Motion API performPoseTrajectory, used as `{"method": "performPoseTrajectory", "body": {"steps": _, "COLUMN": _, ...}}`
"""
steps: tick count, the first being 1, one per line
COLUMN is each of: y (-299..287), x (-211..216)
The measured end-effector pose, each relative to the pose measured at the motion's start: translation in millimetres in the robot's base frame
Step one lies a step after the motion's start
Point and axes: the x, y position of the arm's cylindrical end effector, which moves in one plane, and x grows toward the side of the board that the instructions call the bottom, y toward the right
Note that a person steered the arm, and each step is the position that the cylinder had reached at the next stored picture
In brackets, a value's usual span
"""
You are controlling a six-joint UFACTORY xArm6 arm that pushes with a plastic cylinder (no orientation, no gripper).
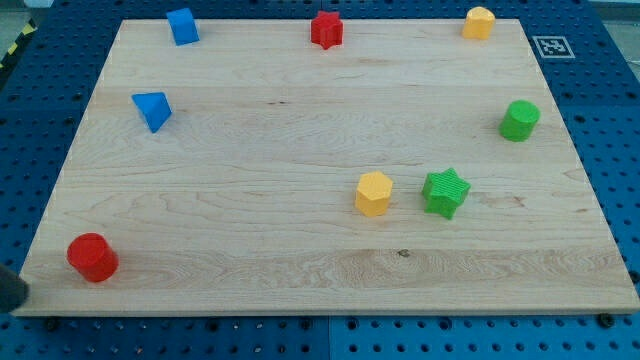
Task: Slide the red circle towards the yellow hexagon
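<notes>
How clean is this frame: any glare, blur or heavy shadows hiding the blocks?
Camera view: even, soft light on the pale wooden board, no glare; red circle block and yellow hexagon block look sharp, casting only faint short shadows; the board's edges taper toward the view's top; my tip shows only in part, at the view's bottom-left edge.

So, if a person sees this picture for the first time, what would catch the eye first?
Probably the red circle, alone near the board's bottom-left corner, far from everything else. Next, the pair right of centre: the yellow hexagon with the green star close on its right. My tip shows only in part, a dark shape at the view's bottom-left edge.
</notes>
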Motion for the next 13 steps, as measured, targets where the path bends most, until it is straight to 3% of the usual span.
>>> {"method": "performPoseTrajectory", "body": {"steps": 3, "y": 54.5, "x": -40.8}}
{"method": "performPoseTrajectory", "body": {"steps": 5, "y": 74.4, "x": 1.2}}
{"method": "performPoseTrajectory", "body": {"steps": 7, "y": 107.7, "x": -14.7}}
{"method": "performPoseTrajectory", "body": {"steps": 11, "y": 86.1, "x": -73.7}}
{"method": "performPoseTrajectory", "body": {"steps": 13, "y": 93.0, "x": -81.2}}
